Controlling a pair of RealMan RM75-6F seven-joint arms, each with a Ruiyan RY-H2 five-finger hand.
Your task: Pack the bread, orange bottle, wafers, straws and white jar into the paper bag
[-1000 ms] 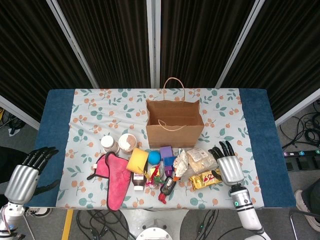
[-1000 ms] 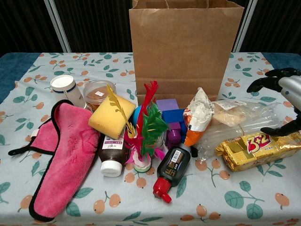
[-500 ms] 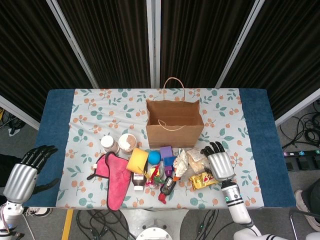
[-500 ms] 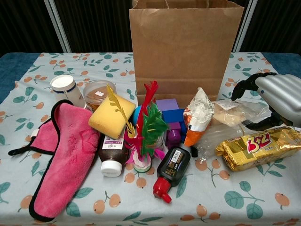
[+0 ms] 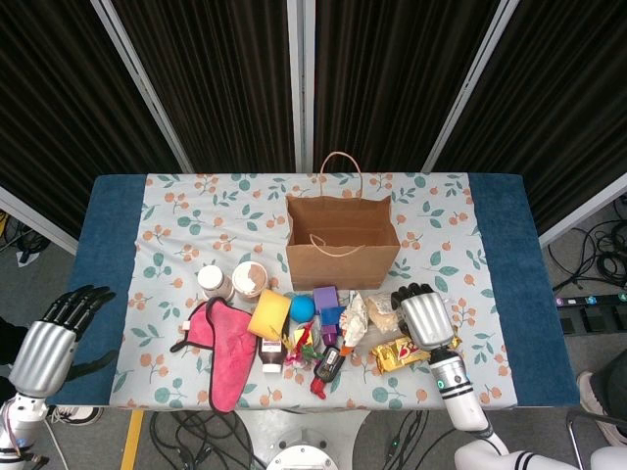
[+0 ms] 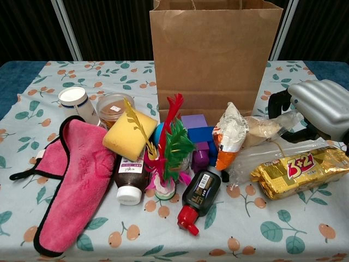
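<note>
The brown paper bag [image 5: 343,257] [image 6: 212,54] stands open and upright at the table's middle. Just right of its front, my right hand [image 5: 423,315] [image 6: 319,109] lies over the bread [image 6: 260,128] [image 5: 384,311] in its clear wrapper, fingers curled onto the plastic and thumb at the near side. The gold wafer pack [image 6: 299,172] [image 5: 397,354] lies just in front of that hand. A white-and-orange crinkled packet [image 6: 229,134] leans beside the bread. The white jar [image 6: 75,101] [image 5: 210,280] and an orange-brown lidded jar [image 6: 113,107] stand at the left. My left hand [image 5: 54,328] hangs open off the table's left edge.
A pink cloth [image 6: 71,174], yellow sponge [image 6: 130,135], feather toy [image 6: 169,153], brown bottle [image 6: 130,177], black bottle with a red cap [image 6: 199,191] and purple and blue blocks [image 6: 196,134] crowd the front middle. The blue table edge [image 5: 509,294] lies right of the hand.
My right hand has moved left and in from the table's right side onto the bread, and its fingers have curled down on the wrapper. The left hand has stayed in place.
</note>
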